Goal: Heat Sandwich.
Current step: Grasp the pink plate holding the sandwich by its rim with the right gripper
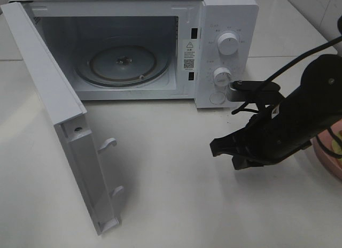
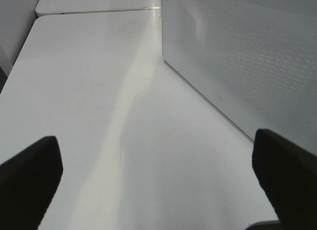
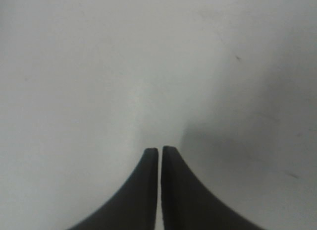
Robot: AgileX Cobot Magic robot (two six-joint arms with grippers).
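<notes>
Exterior high view: microwave [image 1: 230,13] on counter [image 1: 176,194], door [image 1: 59,114] open; sandwich [image 1: 337,145] on pink plate [image 1: 327,161] at right edge, mostly hidden by right arm [image 1: 310,103]. Right pincer [image 3: 159,151] closed, empty; left pincer [image 2: 158,163] wide open, empty.

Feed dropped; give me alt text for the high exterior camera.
White microwave, door swung wide open, glass turntable bare. The shut, empty right gripper is over the table in front of its knobs; a pink plate shows at the right edge.
</notes>
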